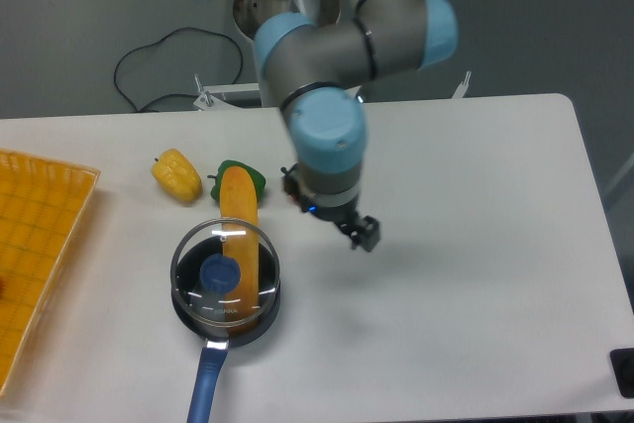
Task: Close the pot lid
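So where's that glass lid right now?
The lid sits on the pot at the table's front left, propped over a long orange vegetable, just below the green pepper.

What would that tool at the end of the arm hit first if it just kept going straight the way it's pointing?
The tool points down at the table, and bare tabletop lies beneath it, so it would probably meet that first. The lid and pot sit off to one side. Depth is hard to judge from one view.

Lid [224,274] sits on pot [226,316] w/ banana [239,235] sticking out; gripper [342,225] off to the right, above tabletop [466,245].
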Motion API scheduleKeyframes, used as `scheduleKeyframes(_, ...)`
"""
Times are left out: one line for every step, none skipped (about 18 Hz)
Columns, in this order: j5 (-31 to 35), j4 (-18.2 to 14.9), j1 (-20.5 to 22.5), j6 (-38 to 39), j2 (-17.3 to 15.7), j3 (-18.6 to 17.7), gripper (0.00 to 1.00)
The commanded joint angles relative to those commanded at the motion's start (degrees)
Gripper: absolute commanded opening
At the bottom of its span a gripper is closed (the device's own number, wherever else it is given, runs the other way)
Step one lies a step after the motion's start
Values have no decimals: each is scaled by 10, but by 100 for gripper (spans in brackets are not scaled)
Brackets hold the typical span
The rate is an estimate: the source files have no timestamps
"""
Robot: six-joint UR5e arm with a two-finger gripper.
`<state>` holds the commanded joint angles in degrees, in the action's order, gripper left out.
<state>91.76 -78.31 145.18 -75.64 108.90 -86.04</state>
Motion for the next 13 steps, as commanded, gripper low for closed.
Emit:
scheduleKeyframes(1,10,11,-30,0,-4,100)
scheduleKeyframes(1,18,22,-55,-1,-11,100)
scheduleKeyframes(1,18,33,-77,-5,-18,100)
scheduleKeyframes(1,18,44,-94,-16,-20,100)
scheduleKeyframes(1,18,54,-112,-26,-26,100)
scheduleKeyframes(1,17,64,-133,-39,-30,100)
scheduleKeyframes(2,13,77,-157,-53,-33,100)
scheduleKeyframes(2,13,91,-182,-64,-39,100)
scheduleKeyframes(2,13,105,-206,-72,-48,100)
scheduleKeyframes(2,15,116,-226,-79,-56,100)
scheduleKeyframes(2,15,127,-244,-86,-63,100)
scheduleKeyframes(2,14,135,-258,-93,-68,100)
scheduleKeyframes(2,14,141,-269,-98,-73,100)
